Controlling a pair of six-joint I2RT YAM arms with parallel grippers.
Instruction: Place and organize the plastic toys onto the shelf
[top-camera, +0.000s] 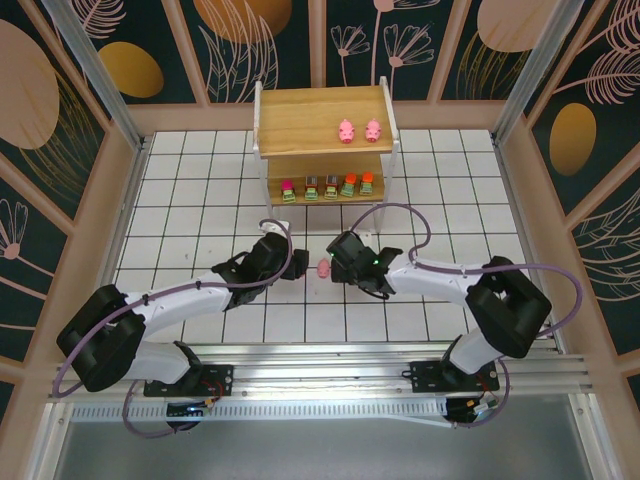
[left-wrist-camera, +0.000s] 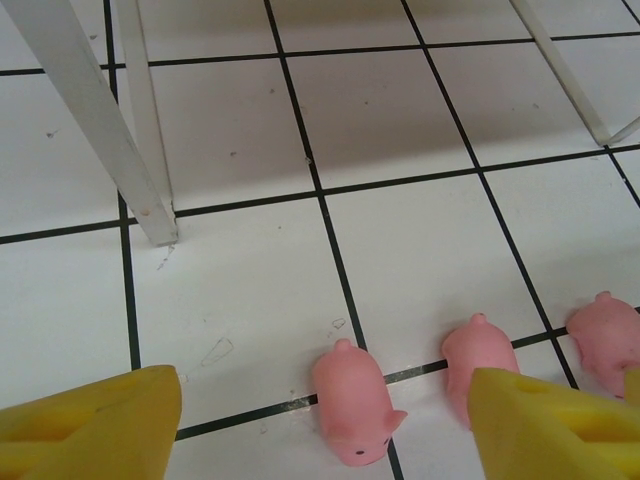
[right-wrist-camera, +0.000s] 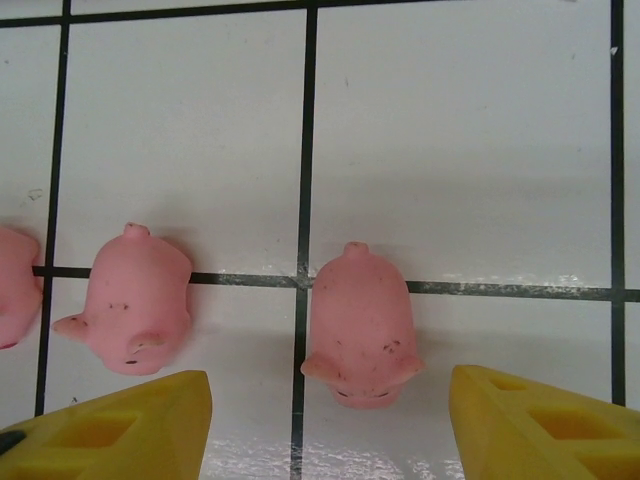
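Note:
Three pink pig toys lie in a row on the tiled table. In the left wrist view, one pig (left-wrist-camera: 355, 405) lies between the yellow fingers (left-wrist-camera: 90, 425) of my open left gripper (left-wrist-camera: 325, 430), untouched; two more pigs (left-wrist-camera: 480, 355) (left-wrist-camera: 608, 335) lie to its right. My right gripper (right-wrist-camera: 330, 425) is open around a pig (right-wrist-camera: 360, 325), with another pig (right-wrist-camera: 135, 310) to the left. From above, the grippers (top-camera: 297, 262) (top-camera: 337, 260) are apart, with a pig (top-camera: 323, 267) between them. The shelf (top-camera: 300, 112) holds two pigs (top-camera: 345, 131) on top and several blocky toys (top-camera: 331, 186) on its lower board.
White shelf legs (left-wrist-camera: 100, 120) (left-wrist-camera: 570, 70) stand on the tiles just beyond the left gripper. A wooden rim (top-camera: 125, 190) borders the white tiled table (top-camera: 200, 200). Purple cables (top-camera: 400, 212) loop above the right arm.

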